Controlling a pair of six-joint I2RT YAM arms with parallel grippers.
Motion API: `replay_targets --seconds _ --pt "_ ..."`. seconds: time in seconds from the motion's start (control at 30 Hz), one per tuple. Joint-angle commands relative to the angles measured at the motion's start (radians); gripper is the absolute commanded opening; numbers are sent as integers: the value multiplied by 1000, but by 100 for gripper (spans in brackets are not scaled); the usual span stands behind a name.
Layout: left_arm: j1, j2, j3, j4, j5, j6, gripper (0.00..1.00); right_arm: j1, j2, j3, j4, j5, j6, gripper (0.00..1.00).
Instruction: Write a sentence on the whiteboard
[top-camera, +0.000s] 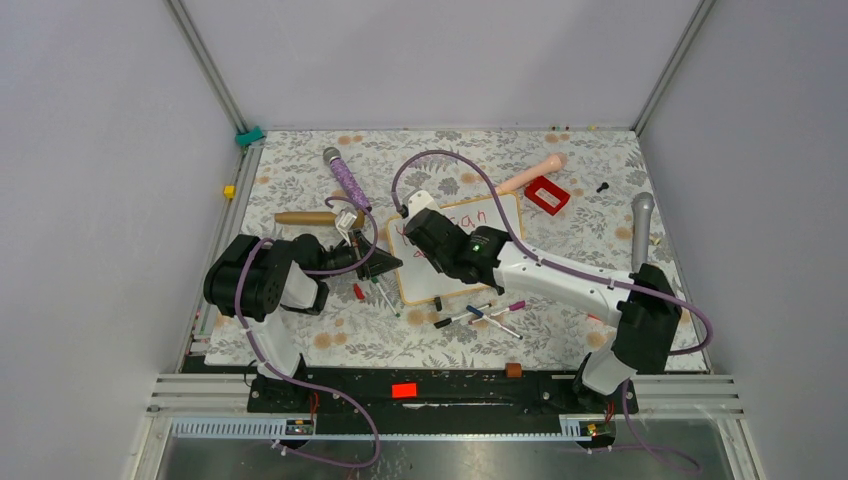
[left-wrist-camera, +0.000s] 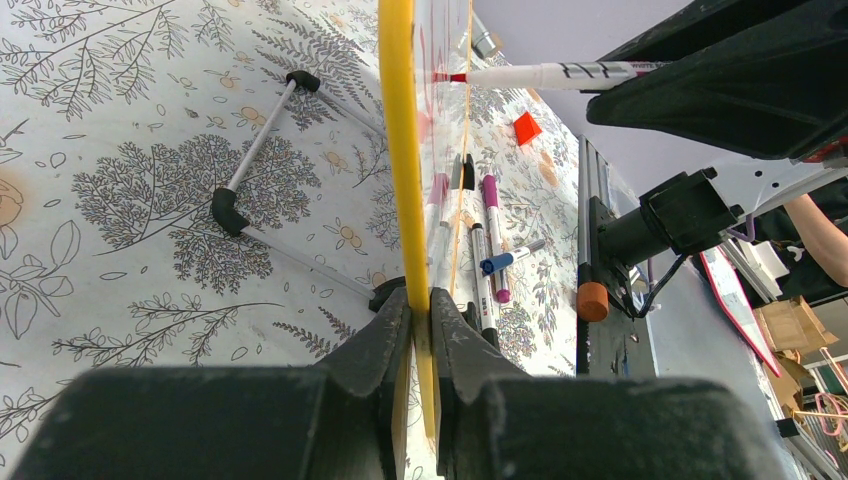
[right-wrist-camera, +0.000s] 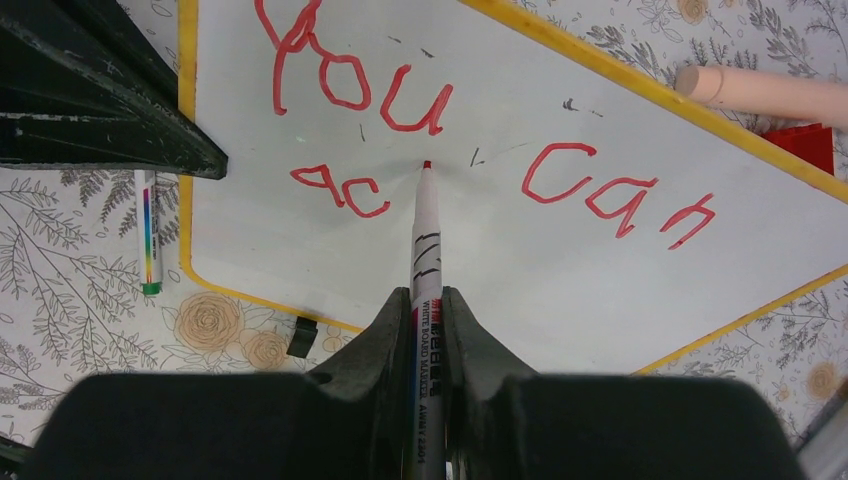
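The bench (top-camera: 300, 345) carries a floral cover, and the whiteboard (right-wrist-camera: 560, 280) lies near its middle, between the two arms. The left gripper (left-wrist-camera: 420, 300) has its jaws pinching the yellow frame at the board's left edge; a firm hold is required there so that the board is not pushed about under the pen strokes. The right gripper (right-wrist-camera: 427, 300) has its jaws pinching a red marker (right-wrist-camera: 425, 230) by the barrel. The tip is set on or just above the board, just beside the "c" of the second line; contact cannot be told. Of the sentence (right-wrist-camera: 405, 125), "You can" and "ac" are written, so the step in hand is judged to be the "h" of "achieve". Light, even pressure is advised, with strokes matched in height to the letters beside them.

Blank board is available along the line past the "c" and below it, judged enough for a third line. The frame is not to be overrun. Loose markers (top-camera: 490, 315) lie just beside the board's near edge, and a red block (top-camera: 547, 195) near its far right corner; arm sweeps are best confined to the board
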Motion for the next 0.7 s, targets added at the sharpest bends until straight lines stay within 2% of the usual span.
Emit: replay_targets --seconds 0.0,0.67 --pt "-1 -10 9 34 -1 69 0 -13 22 63 15 12 -7 0" --pt "-1 -9 10 33 0 70 0 -16 -4 -36 -22 -61 42 0"
